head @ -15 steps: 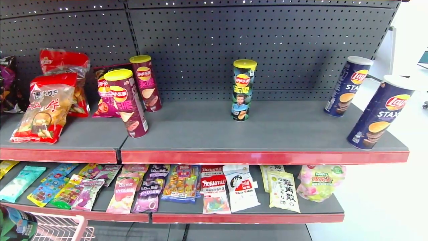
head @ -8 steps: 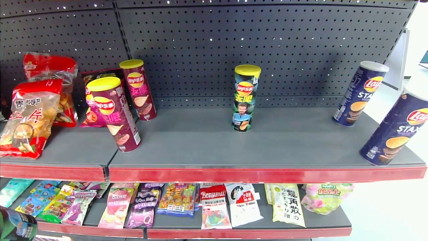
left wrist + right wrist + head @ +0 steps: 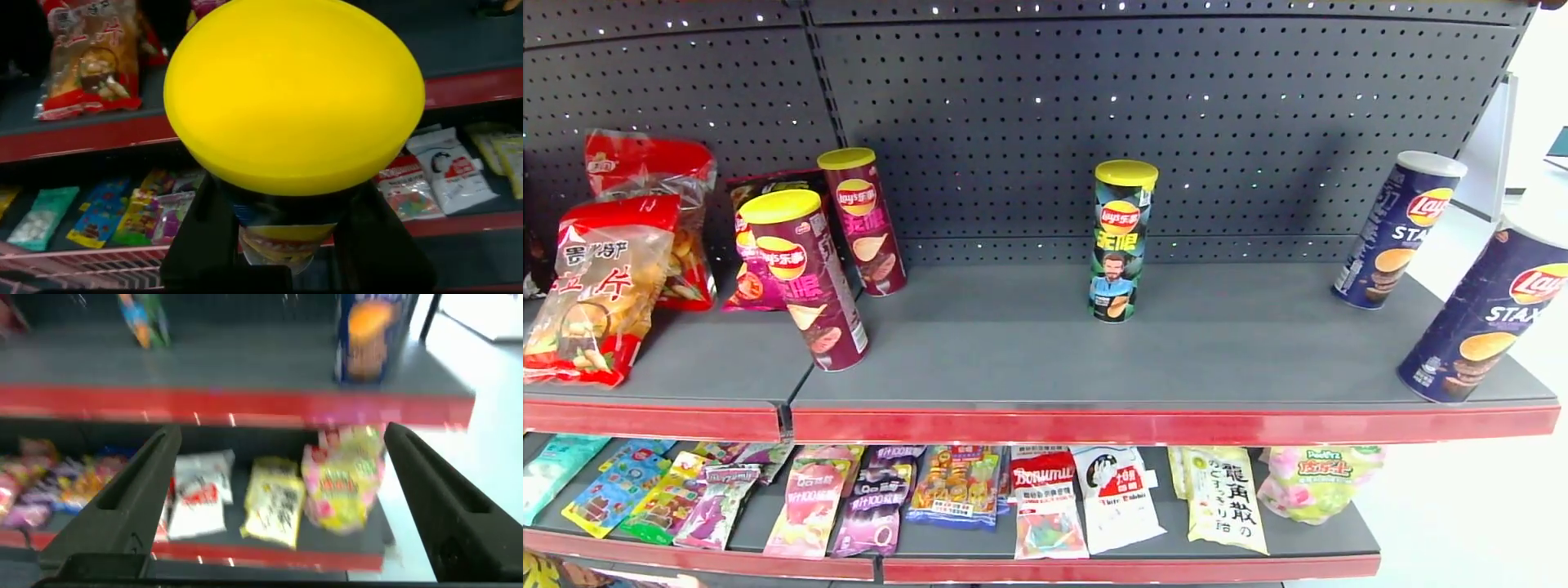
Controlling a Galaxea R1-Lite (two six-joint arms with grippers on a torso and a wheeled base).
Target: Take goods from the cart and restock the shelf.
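My left gripper (image 3: 290,245) is shut on a chip can with a yellow lid (image 3: 294,94), held upright in front of the shelves; black fingers (image 3: 204,237) flank its body. On the upper shelf (image 3: 1045,359) a green chip can (image 3: 1120,241) with the same yellow lid stands alone in the middle. Two maroon cans (image 3: 805,278) stand to its left and two dark blue cans (image 3: 1398,229) at the right end. My right gripper (image 3: 282,437) is open with nothing between its fingers, level with the shelf's red front edge (image 3: 245,404).
Red snack bags (image 3: 592,286) lean at the upper shelf's left end. The lower shelf (image 3: 1127,563) is lined with flat candy packets. A pink wire cart (image 3: 73,269) sits low beside the shelves. Wide bare shelf space lies either side of the green can.
The head camera has shifted, so the shelf now sits lower and larger in the picture and the pink cart has slipped out of it. The held can at the lower-left corner has sunk almost out of frame.
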